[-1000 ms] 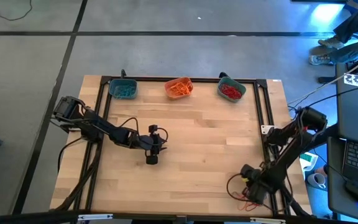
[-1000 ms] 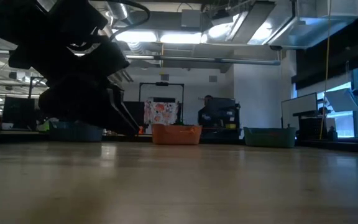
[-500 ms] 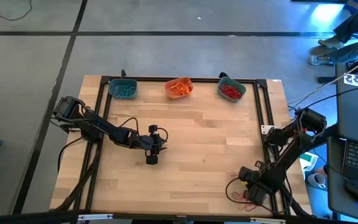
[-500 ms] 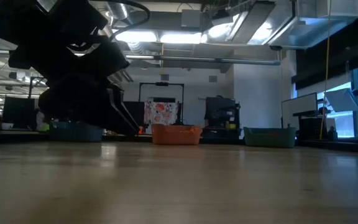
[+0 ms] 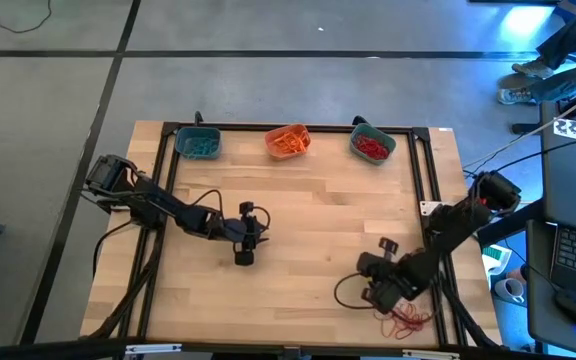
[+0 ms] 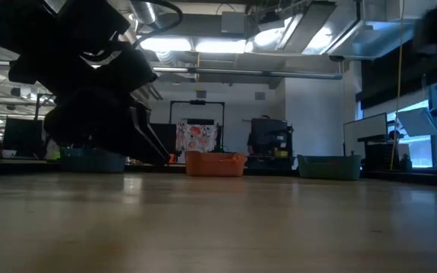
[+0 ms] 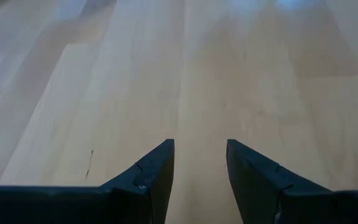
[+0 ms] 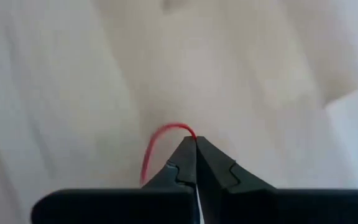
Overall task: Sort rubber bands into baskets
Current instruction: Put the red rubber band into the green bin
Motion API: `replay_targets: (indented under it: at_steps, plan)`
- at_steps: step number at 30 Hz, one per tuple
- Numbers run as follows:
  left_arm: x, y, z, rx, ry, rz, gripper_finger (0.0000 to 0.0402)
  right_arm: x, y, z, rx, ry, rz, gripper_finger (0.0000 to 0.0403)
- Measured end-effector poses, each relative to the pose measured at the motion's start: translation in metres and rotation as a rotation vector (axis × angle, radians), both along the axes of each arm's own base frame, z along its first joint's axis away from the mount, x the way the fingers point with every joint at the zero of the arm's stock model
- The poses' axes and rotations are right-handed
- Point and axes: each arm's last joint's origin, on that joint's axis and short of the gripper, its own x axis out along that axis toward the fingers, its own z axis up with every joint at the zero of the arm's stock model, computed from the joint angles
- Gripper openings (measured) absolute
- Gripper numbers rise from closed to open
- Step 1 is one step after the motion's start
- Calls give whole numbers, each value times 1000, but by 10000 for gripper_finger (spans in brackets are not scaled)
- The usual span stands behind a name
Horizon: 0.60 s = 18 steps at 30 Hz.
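Note:
My right gripper (image 5: 376, 290) hangs over the near right part of the table, shut on a red rubber band (image 8: 157, 144). A pile of red rubber bands (image 5: 408, 320) lies on the wood just near-right of it. Along the far edge stand three baskets: a teal one (image 5: 198, 145) with teal bands, an orange one (image 5: 288, 141) with orange bands, and a teal one (image 5: 372, 146) with red bands. My left gripper (image 7: 201, 152) waits open over bare wood at the table's left middle (image 5: 245, 248). My right gripper pinches one red rubber band at the very tips of its two shut fingers (image 8: 191, 149), coming steeply from above. A curved stretch of the band (image 8: 166, 129) arcs out from the tips to one side. The rest of the band is hidden behind the fingers.
A black frame rail (image 5: 423, 170) runs along the table's right side and far edge. A black cable loop (image 5: 346, 295) hangs by the right gripper. In the low view the left arm (image 6: 89, 91) fills the left side, with the baskets (image 6: 215, 163) far behind it.
My right gripper has swung from the near right corner toward the table's middle, rising a little and rolling at the wrist. The pile of red bands that it stood over now lies uncovered.

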Motion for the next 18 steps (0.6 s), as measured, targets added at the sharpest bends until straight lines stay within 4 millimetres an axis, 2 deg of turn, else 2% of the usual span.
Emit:
replay_targets:
  at_steps: [8, 13, 18]
  plan:
    - [0, -2, 5, 3, -21, -15, 144, 30, -28, 12, -147, -64, -5, 2]
    - [-6, -1, 10, -2, -42, -16, 144, 39, -45, 19, -256, -56, -31, 1]
    - [-20, 3, 13, -8, -72, -15, 144, 40, -69, 31, -471, -18, -90, 2]
